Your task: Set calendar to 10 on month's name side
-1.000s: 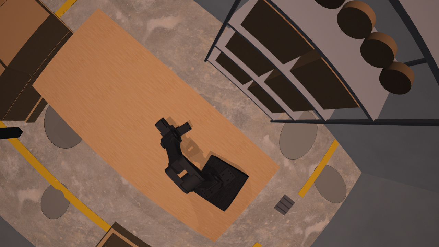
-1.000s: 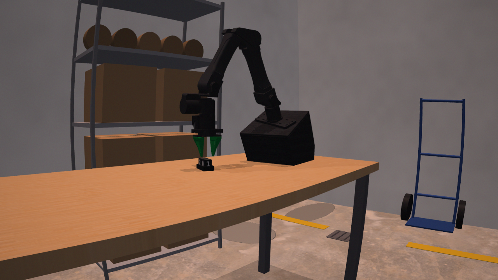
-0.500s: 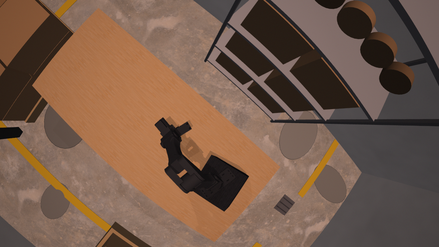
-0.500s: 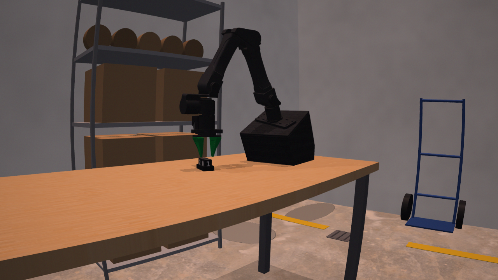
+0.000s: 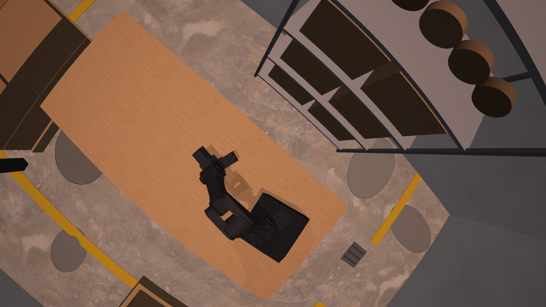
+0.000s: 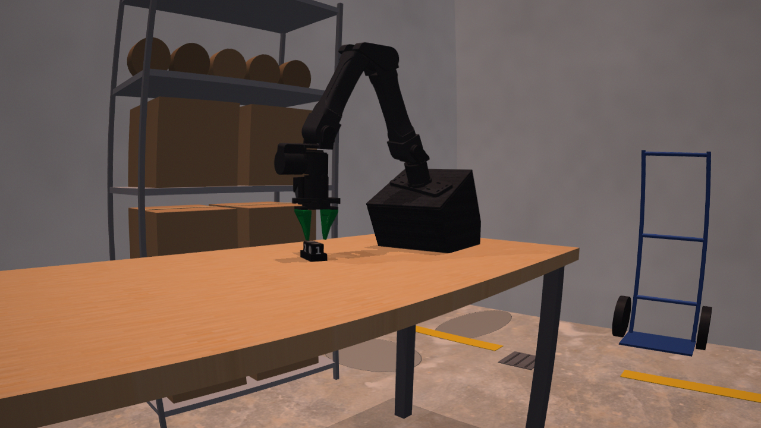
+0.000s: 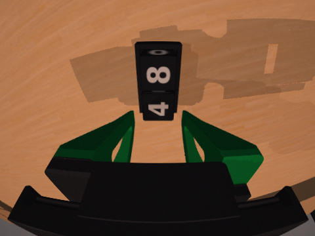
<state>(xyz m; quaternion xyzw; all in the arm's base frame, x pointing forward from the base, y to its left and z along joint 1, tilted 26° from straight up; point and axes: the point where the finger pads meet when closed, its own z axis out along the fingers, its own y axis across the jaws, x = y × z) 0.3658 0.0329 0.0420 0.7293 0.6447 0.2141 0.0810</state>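
The black calendar (image 6: pixel 313 255) stands on the wooden table: a small tray holding two black cubes side by side. In the exterior view its side shows a partly hidden digit, maybe 0, and 1. In the wrist view the cube tops (image 7: pixel 159 80) read 8 and 4, and the far end face shows a 0. My gripper (image 6: pixel 315 235) with green fingers hangs straight above the calendar, fingertips just over the cubes. It is half open and holds nothing; in the wrist view the fingers stand on either side of the near cube's line. In the overhead view the arm (image 5: pixel 213 168) hides the calendar.
My black base block (image 6: pixel 425 210) stands on the table to the right of the calendar. A shelf rack with cardboard boxes (image 6: pixel 213 138) stands behind the table. A blue hand truck (image 6: pixel 664 249) stands on the floor at right.
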